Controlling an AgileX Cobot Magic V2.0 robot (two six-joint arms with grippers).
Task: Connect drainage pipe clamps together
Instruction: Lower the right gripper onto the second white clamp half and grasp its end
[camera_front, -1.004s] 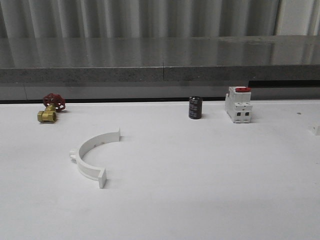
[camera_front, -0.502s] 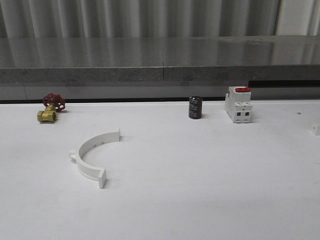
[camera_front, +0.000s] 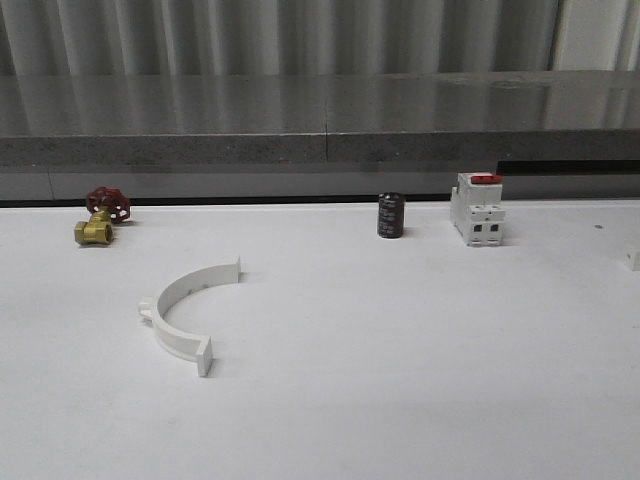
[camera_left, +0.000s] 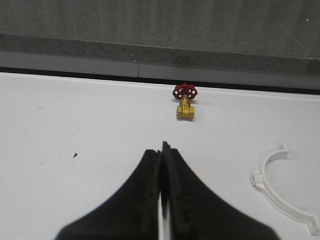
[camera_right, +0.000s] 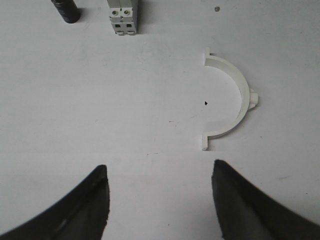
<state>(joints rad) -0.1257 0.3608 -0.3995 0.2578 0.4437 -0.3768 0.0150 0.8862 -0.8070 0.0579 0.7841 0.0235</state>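
One white half-ring drainage pipe clamp (camera_front: 178, 291) lies flat on the white table, left of centre, its open side facing right. It also shows in the left wrist view (camera_left: 272, 196), off to one side of my left gripper (camera_left: 161, 150), which is shut with nothing between its fingers and hangs over bare table. A second white half-ring clamp (camera_right: 244, 90) lies flat ahead of my right gripper (camera_right: 159, 171). That gripper is open and empty, well short of the clamp.
A brass valve with a red handwheel (camera_front: 103, 215) (camera_left: 185, 100) stands at the back left. A black cylinder (camera_front: 390, 215) (camera_right: 66, 10) and a white breaker with a red switch (camera_front: 477, 208) (camera_right: 123, 15) stand at the back right. A grey ledge (camera_front: 320, 150) runs behind the table.
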